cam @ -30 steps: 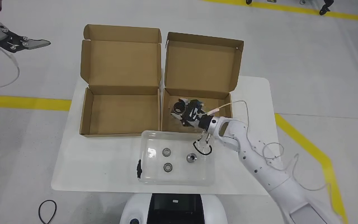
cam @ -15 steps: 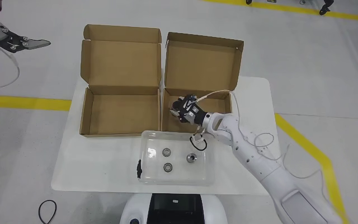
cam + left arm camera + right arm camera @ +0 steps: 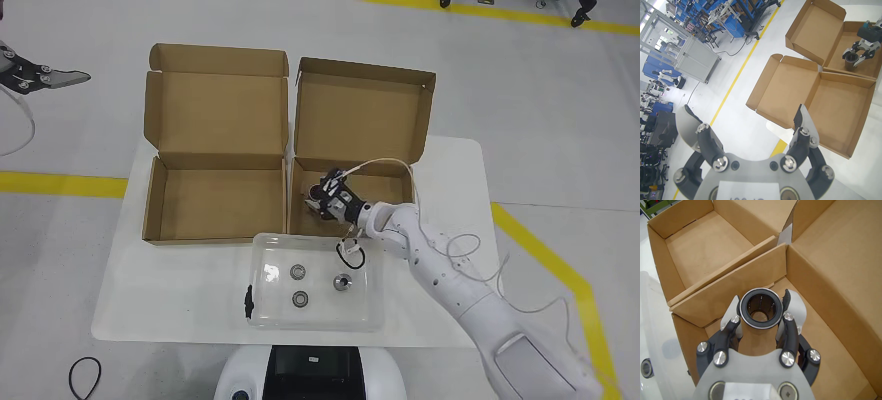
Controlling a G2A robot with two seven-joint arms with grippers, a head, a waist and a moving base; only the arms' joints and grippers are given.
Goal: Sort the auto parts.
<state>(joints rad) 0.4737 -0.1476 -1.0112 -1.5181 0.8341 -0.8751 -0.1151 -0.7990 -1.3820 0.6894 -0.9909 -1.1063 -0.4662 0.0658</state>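
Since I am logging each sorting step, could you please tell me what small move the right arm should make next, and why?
Probably open the right gripper and release: it holds the cylindrical bearing upright, already well inside the right cardboard box, and the left wrist view shows its base at or near the box floor.

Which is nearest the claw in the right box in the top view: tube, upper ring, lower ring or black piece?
1. Tube, held in the right gripper inside the right box.
2. Upper ring, in the tray.
3. Lower ring, nearer the robot.
4. Black piece, on the tray's left rim.
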